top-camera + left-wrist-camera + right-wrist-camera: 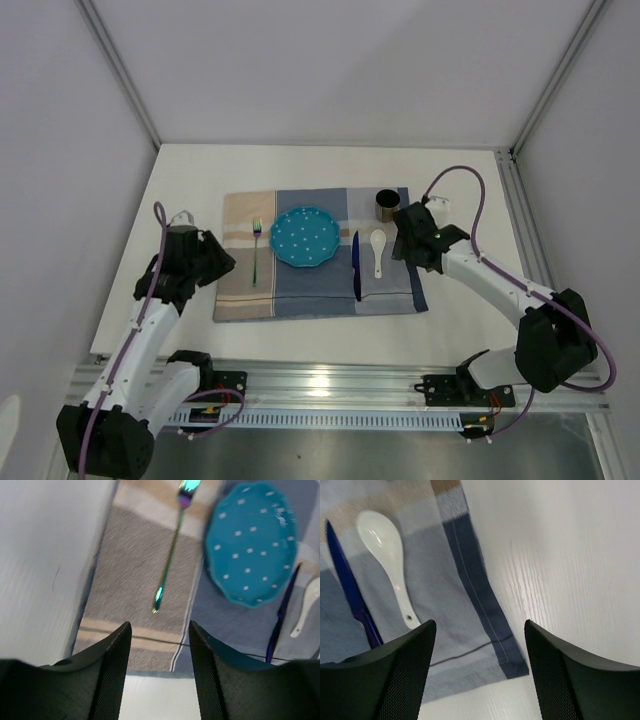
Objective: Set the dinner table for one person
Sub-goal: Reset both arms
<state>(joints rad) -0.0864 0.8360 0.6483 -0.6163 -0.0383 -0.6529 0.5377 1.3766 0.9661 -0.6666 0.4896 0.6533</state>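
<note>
The white dinner table [330,165] carries a blue-and-beige checked placemat [320,295]. On the mat lie a teal dotted plate [304,237], an iridescent fork [255,252] to its left, and a blue knife [355,265] and a white spoon [378,250] to its right. A dark cup [387,204] stands at the mat's far right corner. My left gripper [222,268] hovers open over the mat's left edge, short of the fork [172,555]. My right gripper [479,625] is open above the mat's right edge, beside the spoon [387,550]. Neither holds anything.
Silver rails [330,385] edge the table at the near side and on the right. Grey walls close in the left, right and far sides. Bare white tabletop [560,555] lies to the right of the mat and tabletop [45,570] to its left.
</note>
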